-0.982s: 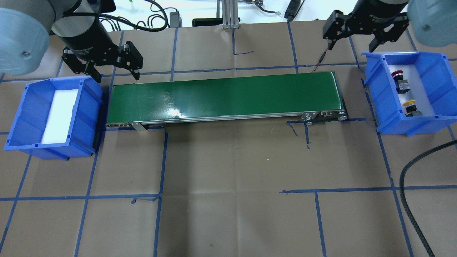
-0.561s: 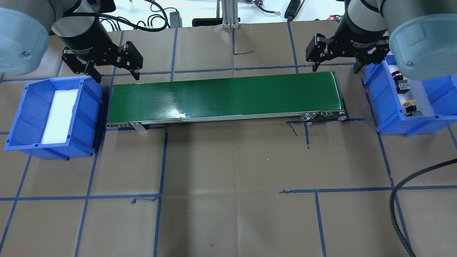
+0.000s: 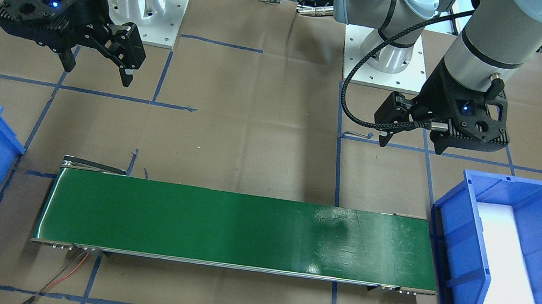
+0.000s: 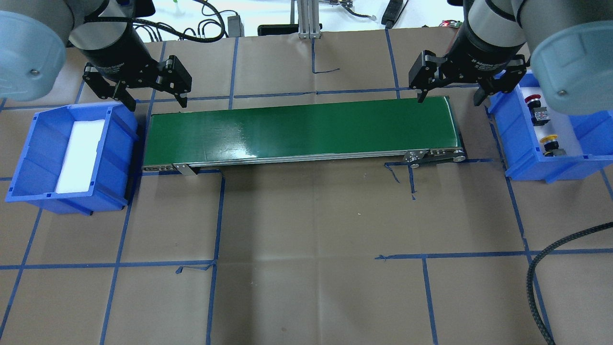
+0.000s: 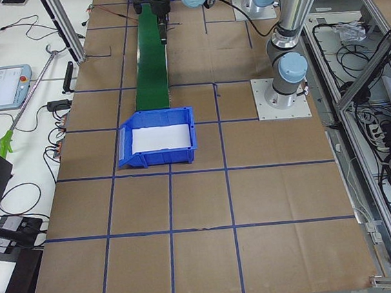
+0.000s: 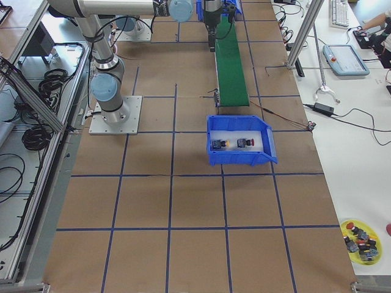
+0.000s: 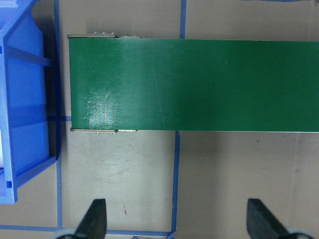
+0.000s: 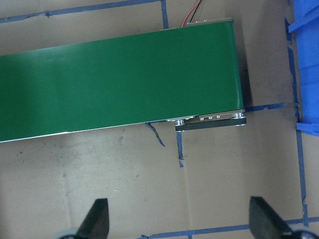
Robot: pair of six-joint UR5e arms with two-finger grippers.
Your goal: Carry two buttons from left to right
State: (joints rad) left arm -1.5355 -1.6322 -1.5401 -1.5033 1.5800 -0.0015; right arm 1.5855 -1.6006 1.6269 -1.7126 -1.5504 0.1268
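Low at the right edge of the overhead view, a black cable [image 4: 541,268] curls over the brown paper. Mid-frame lies the green belt [image 4: 301,129], with a left bin [image 4: 28,143] and a right bin [image 4: 527,167] at its ends. The right bin holds both buttons on white foam, the yellow button [image 4: 549,140] nearer and the red button [image 4: 532,99] behind it, apart. At the top, the left gripper [image 4: 156,104] and right gripper [image 4: 449,100] hang spread wide and empty. White lettering on the right one is too blurred to read.
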